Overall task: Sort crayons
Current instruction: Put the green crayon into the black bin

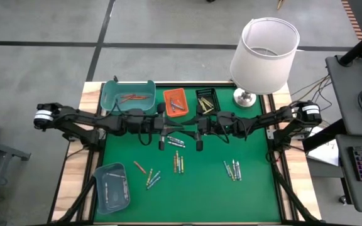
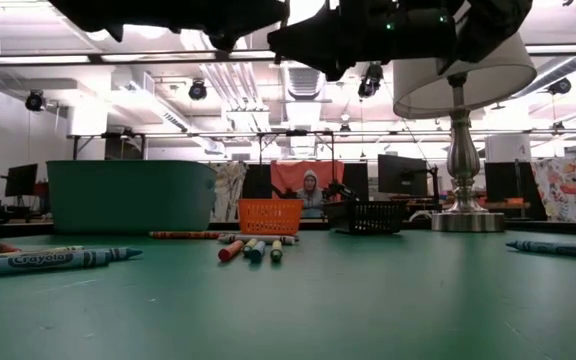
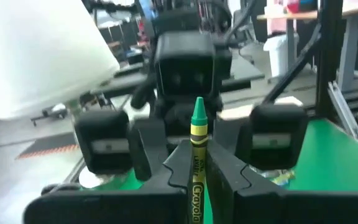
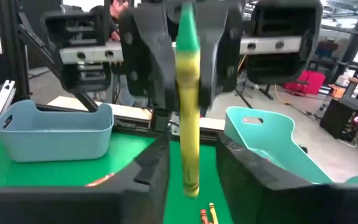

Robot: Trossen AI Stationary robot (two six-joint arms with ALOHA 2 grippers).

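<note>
From above, both claws are seen meeting over the middle of the green felt surface (image 1: 256, 194), loose crayons (image 1: 232, 169) scattered below. In the left wrist view, the left claw (image 3: 197, 171) is clamped shut on a yellow-green crayon (image 3: 197, 143), paper-wrapped, its tip pointed. In the right wrist view, the right claw (image 4: 191, 165) is parted around that slim stick, contact unclear.

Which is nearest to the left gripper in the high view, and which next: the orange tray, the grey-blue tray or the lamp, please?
From the left gripper:
1. Orange tray, just behind it on the mat.
2. Grey-blue tray, at the front left corner.
3. Lamp, at the back right.
</note>
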